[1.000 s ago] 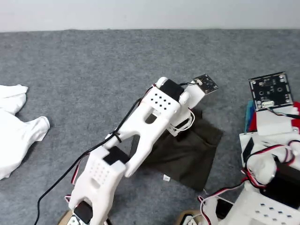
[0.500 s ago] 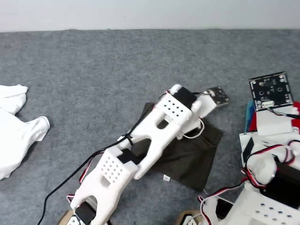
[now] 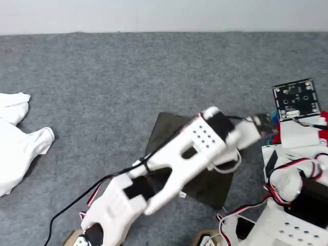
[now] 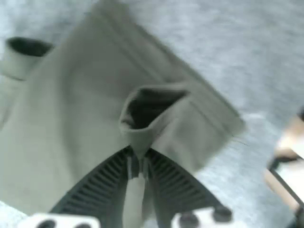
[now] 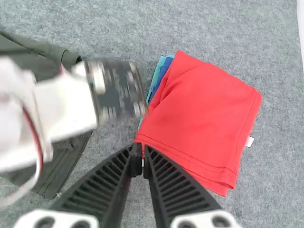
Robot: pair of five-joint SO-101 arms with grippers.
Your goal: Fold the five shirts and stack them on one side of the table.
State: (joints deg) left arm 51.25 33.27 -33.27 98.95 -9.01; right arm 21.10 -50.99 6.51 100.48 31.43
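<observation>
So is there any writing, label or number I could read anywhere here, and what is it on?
No text here can be read.
Small white tag on the olive shirt: too small to read.
White side tag on the red shirt: too small to read.
Black circuit board: markings blurred, nothing legible.

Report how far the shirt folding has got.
Done: the red shirt lies folded on a blue one on the right side. In hand: the left gripper is shut on the olive shirt, which looks partly folded. Left: the white shirt lies crumpled at the far left.
</observation>
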